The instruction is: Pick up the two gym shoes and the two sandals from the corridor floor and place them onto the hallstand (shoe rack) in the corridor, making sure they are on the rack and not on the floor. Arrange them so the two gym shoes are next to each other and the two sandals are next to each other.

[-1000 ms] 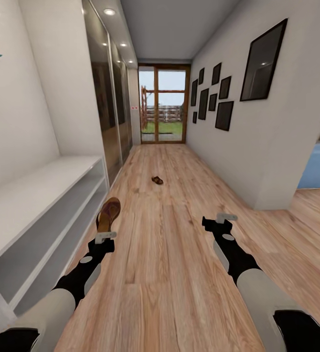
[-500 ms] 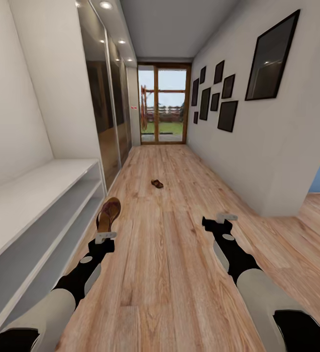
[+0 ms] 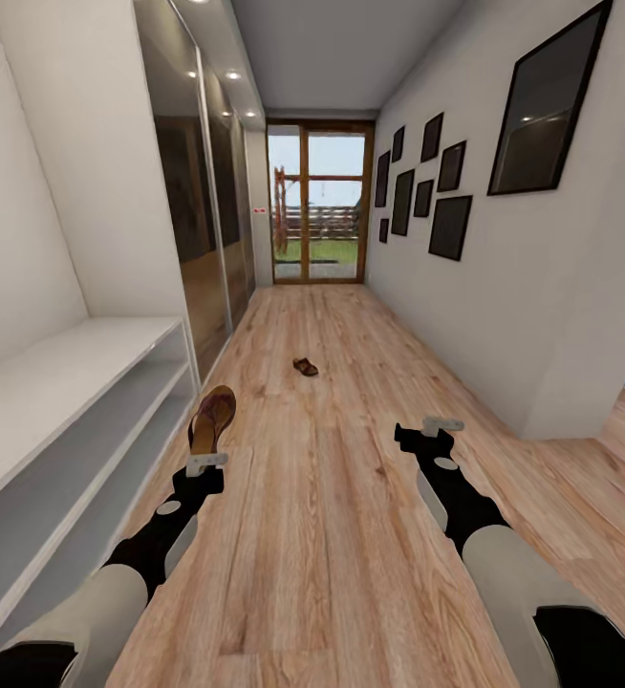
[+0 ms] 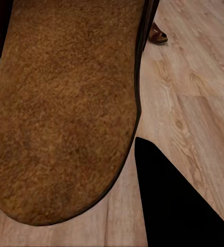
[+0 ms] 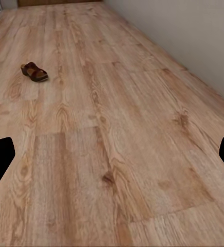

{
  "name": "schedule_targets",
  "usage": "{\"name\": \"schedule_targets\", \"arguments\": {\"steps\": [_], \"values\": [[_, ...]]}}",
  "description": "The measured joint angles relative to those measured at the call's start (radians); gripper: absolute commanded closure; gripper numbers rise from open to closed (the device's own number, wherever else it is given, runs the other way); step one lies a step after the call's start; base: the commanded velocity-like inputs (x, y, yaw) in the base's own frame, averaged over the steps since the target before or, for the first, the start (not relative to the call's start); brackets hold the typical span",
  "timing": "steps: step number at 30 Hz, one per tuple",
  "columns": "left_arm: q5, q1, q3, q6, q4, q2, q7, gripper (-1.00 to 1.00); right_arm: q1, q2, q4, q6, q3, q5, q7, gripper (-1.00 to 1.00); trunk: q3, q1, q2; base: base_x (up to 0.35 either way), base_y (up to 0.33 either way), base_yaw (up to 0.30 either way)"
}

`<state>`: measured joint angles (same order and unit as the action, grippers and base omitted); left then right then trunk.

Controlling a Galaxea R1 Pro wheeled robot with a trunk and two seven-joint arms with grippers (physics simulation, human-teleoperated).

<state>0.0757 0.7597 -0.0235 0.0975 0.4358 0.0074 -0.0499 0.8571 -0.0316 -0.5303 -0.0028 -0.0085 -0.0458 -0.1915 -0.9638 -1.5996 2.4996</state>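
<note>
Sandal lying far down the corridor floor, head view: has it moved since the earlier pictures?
No. The floor sandal keeps its place beyond the hallstand's far end; the whole view shifted slightly, so the camera moved.

The corridor floor [image 3: 341, 497] lies open ahead; one lone sandal [image 3: 305, 367] sits mid-way. The hallstand [image 3: 54, 420] crowds the left side, a picture-hung wall [image 3: 504, 315] the right.
</note>
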Motion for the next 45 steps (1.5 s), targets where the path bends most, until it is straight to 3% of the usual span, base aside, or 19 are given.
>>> {"name": "schedule_targets", "arguments": {"steps": [45], "values": [[0.0, -0.001, 0.0, -0.001, -0.001, -0.007, 0.001, 1.0, 0.0, 0.0, -0.002, 0.0, 0.0, 0.0, -0.003, -1.0, 0.032, 0.0, 0.0, 0.348, -0.091, -0.016]]}}
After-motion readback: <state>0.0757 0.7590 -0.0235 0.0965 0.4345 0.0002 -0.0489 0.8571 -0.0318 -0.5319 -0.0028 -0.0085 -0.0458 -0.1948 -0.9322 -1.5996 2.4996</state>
